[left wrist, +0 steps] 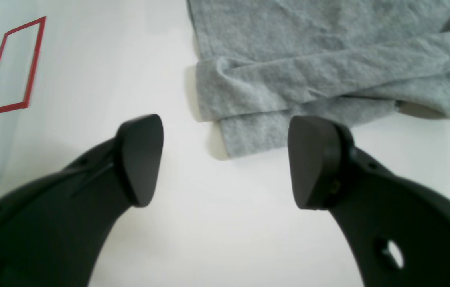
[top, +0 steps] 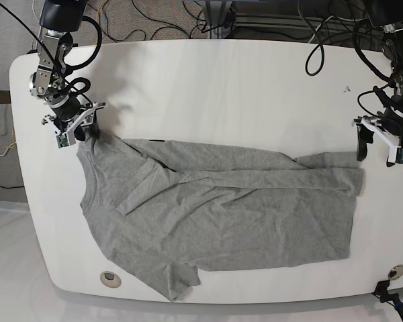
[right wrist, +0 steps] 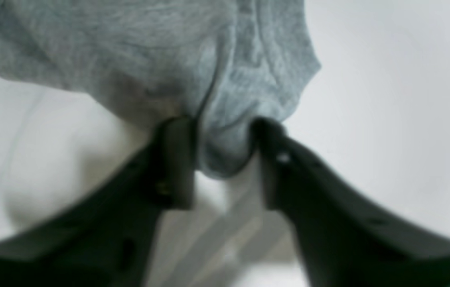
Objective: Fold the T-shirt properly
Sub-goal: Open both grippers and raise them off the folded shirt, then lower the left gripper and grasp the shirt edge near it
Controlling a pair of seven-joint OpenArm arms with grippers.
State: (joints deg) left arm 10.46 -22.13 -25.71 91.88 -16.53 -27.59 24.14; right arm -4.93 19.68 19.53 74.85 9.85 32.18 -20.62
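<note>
The grey T-shirt [top: 221, 215] lies spread over the white tabletop [top: 221, 87], its upper-left corner bunched between the half-closed right fingers [right wrist: 177, 159], while the left fingers [left wrist: 141, 159] stand wide open, empty, near its right edge.

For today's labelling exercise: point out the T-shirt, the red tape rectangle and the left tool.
T-shirt [top: 228, 215]: base view, middle of the flat body.
Red tape rectangle [left wrist: 33, 65]: left wrist view, its right edge.
Left tool [left wrist: 225, 159]: left wrist view, midway between the fingertips.

matte black curved fingers [left wrist: 141, 159] with small round screw holes.
</note>
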